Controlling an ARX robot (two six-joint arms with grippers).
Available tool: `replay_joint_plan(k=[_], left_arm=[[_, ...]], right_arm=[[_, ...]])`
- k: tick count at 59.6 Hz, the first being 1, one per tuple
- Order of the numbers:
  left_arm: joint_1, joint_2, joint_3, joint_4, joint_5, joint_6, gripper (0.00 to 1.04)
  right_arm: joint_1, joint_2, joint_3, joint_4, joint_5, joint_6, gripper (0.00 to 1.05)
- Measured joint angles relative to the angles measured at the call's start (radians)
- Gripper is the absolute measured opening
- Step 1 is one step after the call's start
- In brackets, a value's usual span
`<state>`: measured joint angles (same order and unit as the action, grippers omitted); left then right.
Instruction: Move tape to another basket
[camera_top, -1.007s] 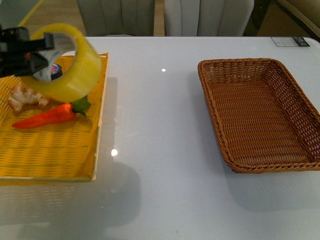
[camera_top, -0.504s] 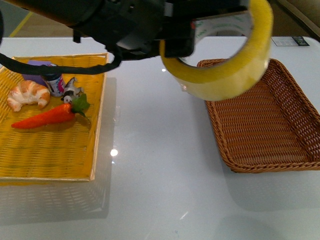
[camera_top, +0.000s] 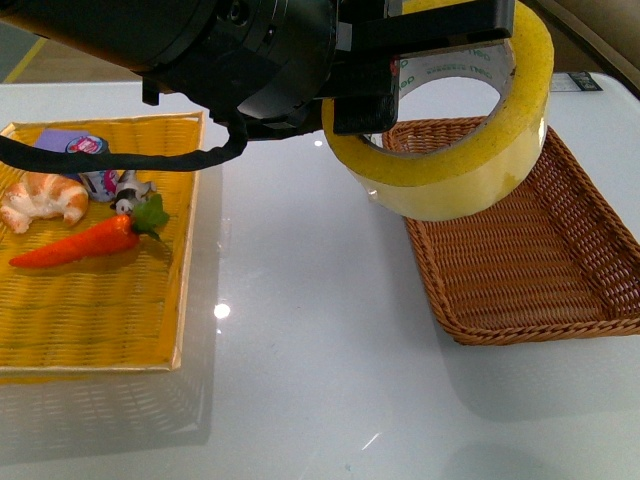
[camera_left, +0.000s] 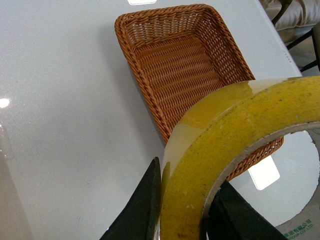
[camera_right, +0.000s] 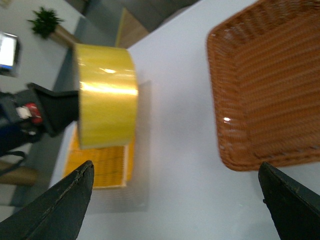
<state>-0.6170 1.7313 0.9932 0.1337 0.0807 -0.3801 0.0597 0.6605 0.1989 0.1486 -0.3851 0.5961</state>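
Observation:
The tape (camera_top: 450, 185), a wide yellowish roll with a white printed core, hangs in the air over the left edge of the dark brown wicker basket (camera_top: 520, 270). My left gripper (camera_top: 400, 70) is shut on the roll's wall, one finger inside the core and one outside. In the left wrist view the tape (camera_left: 235, 130) sits between the black fingers of the left gripper (camera_left: 186, 172), with the empty basket (camera_left: 175, 65) below and beyond. My right gripper (camera_right: 175, 170) is open and empty above the white table. It sees the tape (camera_right: 106, 100) and the basket (camera_right: 270, 90).
The bright yellow flat tray (camera_top: 90, 320) lies at the left. It holds a croissant (camera_top: 45, 200), a toy carrot (camera_top: 85, 240) and a small bottle (camera_top: 95, 170). White table (camera_top: 300, 350) lies between tray and basket. Chairs stand behind the table.
My left arm has carried the tape from above the yellow tray rightward across the table to the brown basket's left edge. The croissant in the tray has come into full view.

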Motion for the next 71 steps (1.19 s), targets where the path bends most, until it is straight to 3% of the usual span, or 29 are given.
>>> replay_joint_plan(k=[8, 19, 42, 57, 61, 71], left_arm=[[0.0, 0.0, 0.0, -0.003, 0.001, 0.0, 0.16], [0.001, 0.0, 0.0, -0.009, 0.008, -0.001, 0.16], [0.002, 0.0, 0.003, -0.016, 0.026, -0.004, 0.16], [0.004, -0.002, 0.005, -0.018, 0.034, -0.006, 0.16], [0.005, -0.002, 0.005, -0.018, 0.039, -0.007, 0.16], [0.009, -0.002, 0.005, -0.018, 0.053, -0.008, 0.16]], right_arm=[[0.053, 0.212, 0.0, 0.262, -0.041, 0.06, 0.96], [0.106, 0.436, 0.016, 0.477, -0.083, 0.085, 0.96], [0.157, 0.672, 0.086, 0.664, -0.132, 0.09, 0.96], [0.176, 0.749, 0.127, 0.723, -0.101, 0.118, 0.96], [0.186, 0.754, 0.135, 0.721, -0.091, 0.119, 0.9], [0.212, 0.76, 0.143, 0.721, -0.067, 0.124, 0.59]])
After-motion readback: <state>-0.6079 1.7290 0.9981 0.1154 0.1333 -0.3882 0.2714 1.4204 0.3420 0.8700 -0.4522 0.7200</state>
